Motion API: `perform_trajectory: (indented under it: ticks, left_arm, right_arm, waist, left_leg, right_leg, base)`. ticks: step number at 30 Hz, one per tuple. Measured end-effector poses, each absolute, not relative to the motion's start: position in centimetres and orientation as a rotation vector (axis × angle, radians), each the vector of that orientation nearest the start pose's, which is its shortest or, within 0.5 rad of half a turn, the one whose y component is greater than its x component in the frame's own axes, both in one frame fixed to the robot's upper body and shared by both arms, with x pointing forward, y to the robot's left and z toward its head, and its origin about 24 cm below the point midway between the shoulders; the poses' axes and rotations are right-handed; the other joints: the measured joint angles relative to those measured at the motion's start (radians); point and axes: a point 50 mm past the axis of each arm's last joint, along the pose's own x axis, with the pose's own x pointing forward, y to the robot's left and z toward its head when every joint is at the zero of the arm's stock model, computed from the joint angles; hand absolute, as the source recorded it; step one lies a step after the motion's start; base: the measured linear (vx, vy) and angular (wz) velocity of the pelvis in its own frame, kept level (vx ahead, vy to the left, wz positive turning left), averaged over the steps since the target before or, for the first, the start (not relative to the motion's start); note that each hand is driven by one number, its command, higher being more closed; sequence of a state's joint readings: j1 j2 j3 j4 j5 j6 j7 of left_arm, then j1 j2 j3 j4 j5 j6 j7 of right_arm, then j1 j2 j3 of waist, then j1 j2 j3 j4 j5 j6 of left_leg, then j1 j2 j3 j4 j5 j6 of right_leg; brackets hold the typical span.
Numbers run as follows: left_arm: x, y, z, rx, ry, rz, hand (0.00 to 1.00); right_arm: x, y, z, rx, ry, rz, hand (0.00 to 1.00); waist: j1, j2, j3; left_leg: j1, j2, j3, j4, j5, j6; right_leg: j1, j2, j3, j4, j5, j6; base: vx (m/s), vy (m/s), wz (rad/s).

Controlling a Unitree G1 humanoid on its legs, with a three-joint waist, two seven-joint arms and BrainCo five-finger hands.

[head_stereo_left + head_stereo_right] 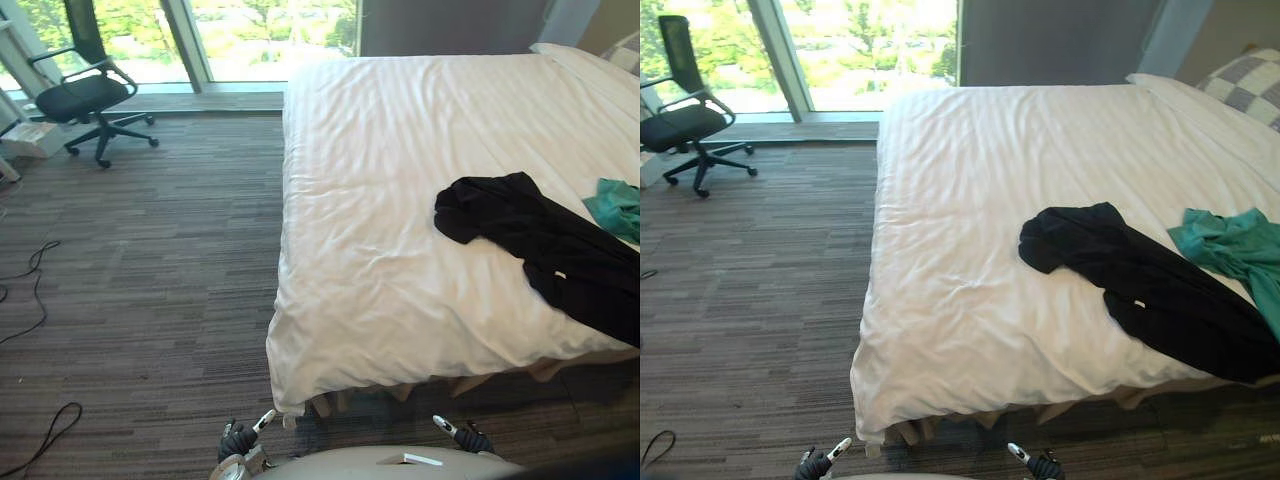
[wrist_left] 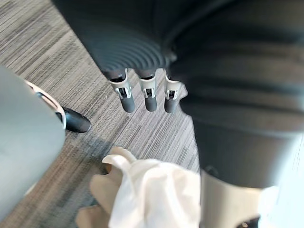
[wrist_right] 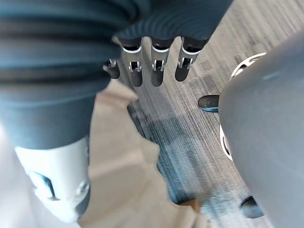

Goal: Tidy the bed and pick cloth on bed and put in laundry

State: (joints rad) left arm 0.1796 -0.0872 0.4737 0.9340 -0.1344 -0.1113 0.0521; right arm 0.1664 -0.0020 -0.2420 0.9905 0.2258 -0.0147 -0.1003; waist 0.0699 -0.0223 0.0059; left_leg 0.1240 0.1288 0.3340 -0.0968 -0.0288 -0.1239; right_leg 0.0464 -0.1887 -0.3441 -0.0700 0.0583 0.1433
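**Two cloths lie on the white bed; both hands hang empty at its near edge**

Well off the bed's left side, a black office chair [image 1: 88, 95] with a mesh back, curved armrests and a star base on castors stands by the tall window [image 1: 270, 25]. A carpet [image 1: 150, 280] of fine grey and brown streaks covers the floor between the chair and the bed.

Below the bed's near left corner, the left hand [image 2: 150, 95] hangs over the carpet. Its silver, dark-tipped fingers are straight, side by side, and hold nothing. Just past them the duvet's corner droops in soft white folds over the beige bed base.

The bed [image 1: 400, 150] is broad and rectangular under a smooth white duvet with faint woven stripes. The duvet is lightly creased toward its left edge and falls over the sides.

Below the bed's near edge, right of the left hand, the right hand [image 3: 156, 71] also points down at the carpet beside the beige base. Its fingers are straight, slightly apart, and empty.

On the bed's near right part, a black cloth [image 1: 540, 240] lies rumpled and long. It runs slantwise, bunched at its left end and spreading flat toward the near right edge. Just beside it on the right lies a crumpled teal cloth [image 1: 1230, 245] with sharp folds. The two touch. A grey-and-white checked pillow [image 1: 1245, 85] rests at the bed's far right corner.
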Motion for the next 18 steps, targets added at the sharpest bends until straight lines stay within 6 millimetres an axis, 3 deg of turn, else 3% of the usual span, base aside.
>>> perform_trajectory:
  ticks: [6, 7, 10, 12, 15, 18]
  left_arm:
    - [7.2, 19.6, -15.9, -0.35, 0.975, 0.608, 0.0]
    - [7.1, 19.8, -15.9, -0.346, 0.974, 0.613, 0.0]
    - [7.0, 20.2, -15.8, -0.341, 0.977, 0.625, 0.0]
    - [6.9, 20.4, -15.8, -0.336, 0.978, 0.63, 0.0]
    - [7.0, 20.3, -15.8, -0.333, 0.985, 0.639, 0.0]
    - [7.0, 20.3, -15.8, -0.334, 0.988, 0.638, 0.0]
  right_arm:
    - [6.2, -20.3, -16.5, 0.376, 1.098, -0.638, 0.0]
    - [6.5, -20.9, -16.3, 0.386, 1.073, -0.671, 1.0]
    - [8.5, -23.0, -14.8, 0.38, 0.938, -0.735, 1.0]
    - [11.2, -25.2, -12.3, 0.352, 0.756, -0.777, 1.0]
    - [16.1, -27.7, -5.6, 0.239, 0.4, -0.76, 1.0]
    - [18.5, -28.3, -0.2, 0.128, 0.158, -0.753, 1.0]
  waist:
    - [-0.001, -0.007, 0.004]
    - [-0.001, -0.01, 0.005]
    - [-0.002, -0.014, 0.007]
    - [-0.004, -0.02, 0.011]
    - [-0.012, -0.028, 0.011]
    - [-0.013, -0.033, 0.01]
  left_leg:
    - [0.009, 0.008, 0.016, 0.0, -0.003, -0.004]
    - [0.015, 0.009, 0.022, 0.0, -0.005, -0.004]
    - [0.022, 0.008, 0.034, 0.0, -0.008, -0.005]
    - [0.032, 0.009, 0.044, 0.0, -0.011, -0.005]
    - [0.032, 0.008, 0.06, 0.0, -0.014, -0.004]
    - [0.034, 0.009, 0.066, 0.001, -0.015, -0.004]
  right_leg:
    - [-0.002, 0.009, 0.017, 0.001, 0.0, 0.0]
    - [-0.002, 0.01, 0.023, 0.003, 0.0, -0.001]
    - [-0.004, 0.009, 0.034, 0.009, -0.001, -0.001]
    - [-0.004, 0.01, 0.045, 0.014, -0.002, -0.003]
    - [-0.022, 0.011, 0.063, 0.02, -0.002, -0.003]
    - [-0.023, 0.012, 0.07, 0.023, -0.002, -0.004]
  base:
    - [-0.01, -0.029, -0.09]
    - [-0.01, -0.015, -0.13]
    - [-0.01, -0.012, -0.13]
    - [-0.02, -0.015, -0.15]
    - [-0.03, -0.019, -0.15]
    - [0.0, -0.023, -0.09]
